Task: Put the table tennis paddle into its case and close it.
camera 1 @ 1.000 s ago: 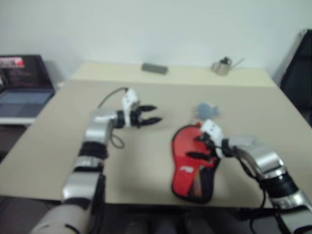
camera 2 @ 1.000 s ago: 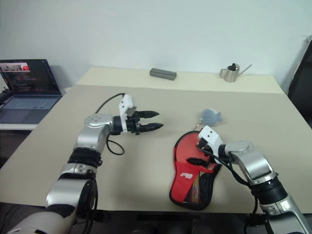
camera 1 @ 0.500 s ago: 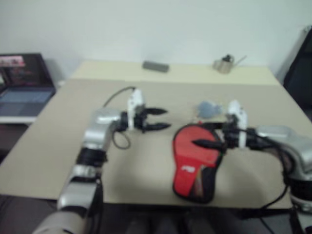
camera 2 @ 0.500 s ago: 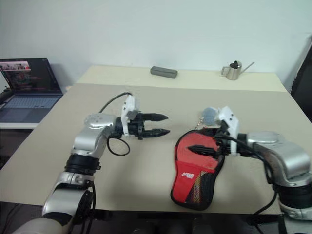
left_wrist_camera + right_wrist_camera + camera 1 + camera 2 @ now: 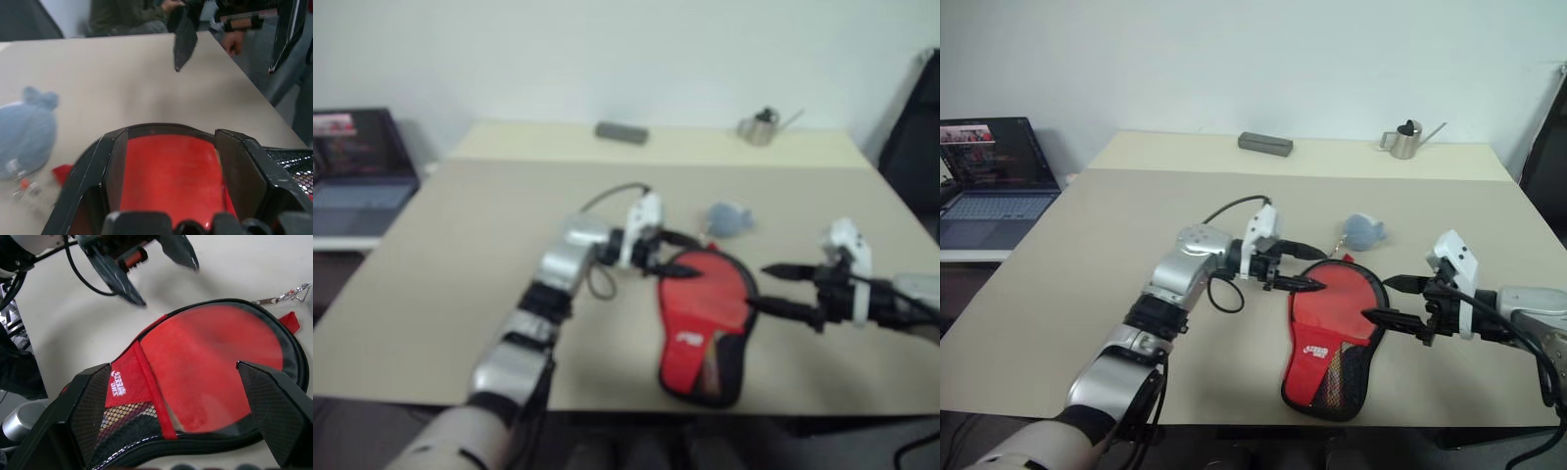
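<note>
With the case [image 5: 1332, 338] lying on the table near its front edge, both open, empty grippers, left gripper [image 5: 1304, 266] and right gripper [image 5: 1383, 300], flanked its round end; the zip wanted one steadying, one pulling.

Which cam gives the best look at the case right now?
Right wrist view: the case lies nearly whole, red face, white mark, black edge and mesh end all plain. Right eye view shows it whole but small. Left wrist view gives just its rounded end.
</note>
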You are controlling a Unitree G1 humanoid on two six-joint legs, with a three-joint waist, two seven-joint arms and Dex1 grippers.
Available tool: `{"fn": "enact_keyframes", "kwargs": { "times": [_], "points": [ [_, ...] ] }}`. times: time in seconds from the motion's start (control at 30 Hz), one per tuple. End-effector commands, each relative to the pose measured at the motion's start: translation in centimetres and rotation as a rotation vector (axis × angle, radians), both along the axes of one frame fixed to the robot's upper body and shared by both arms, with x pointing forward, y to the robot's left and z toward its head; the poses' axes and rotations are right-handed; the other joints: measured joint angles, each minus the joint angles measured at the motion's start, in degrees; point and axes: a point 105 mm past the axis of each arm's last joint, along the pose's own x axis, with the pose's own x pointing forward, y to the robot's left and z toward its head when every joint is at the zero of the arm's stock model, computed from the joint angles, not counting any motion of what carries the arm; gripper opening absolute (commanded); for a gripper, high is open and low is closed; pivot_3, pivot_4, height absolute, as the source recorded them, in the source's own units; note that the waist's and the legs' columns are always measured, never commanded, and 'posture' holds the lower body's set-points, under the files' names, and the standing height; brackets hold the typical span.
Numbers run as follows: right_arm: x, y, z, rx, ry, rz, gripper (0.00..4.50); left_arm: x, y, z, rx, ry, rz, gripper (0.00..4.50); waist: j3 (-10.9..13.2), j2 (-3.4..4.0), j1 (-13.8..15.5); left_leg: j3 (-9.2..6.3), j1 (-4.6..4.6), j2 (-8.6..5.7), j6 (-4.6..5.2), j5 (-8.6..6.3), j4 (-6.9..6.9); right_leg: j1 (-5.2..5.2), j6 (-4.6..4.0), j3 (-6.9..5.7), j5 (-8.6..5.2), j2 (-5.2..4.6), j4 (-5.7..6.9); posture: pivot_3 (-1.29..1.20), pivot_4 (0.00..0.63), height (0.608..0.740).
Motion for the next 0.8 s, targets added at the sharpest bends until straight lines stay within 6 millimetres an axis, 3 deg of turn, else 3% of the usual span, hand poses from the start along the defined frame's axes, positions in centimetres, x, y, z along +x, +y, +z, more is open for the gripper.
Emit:
{"fn": "enact_keyframes", "kwargs": {
  "times": [0.03, 0.17, 0.4, 0.5, 0.6, 0.8],
  "points": [
    [-0.3, -0.1, 1.4, -0.008, -0.061, 0.003, 4.5, 0.1, -0.5, -0.3, 0.056, -0.059, -0.028, 3.05, 0.0, 0.0, -0.03, 0.01, 0.01, 0.0, 0.0, 0.0, 0.0, 0.0, 0.0, 0.01, 0.0, 0.02, 0.0, 0.0, 0.15, 0.74],
    [-0.2, -0.5, 1.6, -0.011, -0.07, -0.011, 4.5, 0.6, -0.7, -2.6, 0.169, -0.133, -0.023, 3.05, 0.02, -0.02, 0.01, 0.0, -0.01, 0.0, 0.0, 0.0, 0.0, 0.0, 0.01, 0.0, 0.0, 0.05, -0.01, 0.0, 0.15, 0.74],
    [0.2, -0.6, 2.1, -0.017, -0.091, -0.026, 4.5, 1.6, -2.3, -3.0, 0.102, -0.092, 0.075, 3.05, 0.1, -0.08, 0.31, -0.01, -0.04, -0.01, 0.0, 0.0, 0.01, 0.0, 0.01, 0.0, 0.0, 0.01, -0.03, 0.0, 0.15, 0.74],
    [0.2, -0.5, 2.1, -0.017, -0.09, -0.024, 4.5, 1.4, -2.5, -3.2, 0.095, -0.065, 0.081, 3.61, 0.11, -0.07, 0.23, -0.01, -0.03, 0.0, 0.0, 0.0, 0.0, 0.0, 0.01, 0.0, 0.0, 0.02, -0.02, 0.0, 0.15, 0.74],
    [0.2, -0.4, 2.0, -0.018, -0.086, -0.02, 4.5, 1.4, -2.5, -3.3, 0.103, -0.089, 0.094, 4.46, 0.11, -0.07, 0.23, -0.01, -0.03, 0.0, 0.0, 0.0, 0.0, 0.0, 0.01, 0.0, 0.0, 0.02, -0.01, 0.0, 0.15, 0.74],
    [0.4, -0.9, 2.2, -0.034, -0.087, -0.023, 4.5, 2.0, -2.0, -3.8, 0.119, -0.13, 0.154, 4.46, 0.11, -0.06, 0.24, -0.01, -0.03, 0.0, 0.0, 0.0, 0.0, -0.01, 0.01, 0.0, 0.0, 0.02, -0.01, 0.0, 0.15, 0.74]
  ]
}}
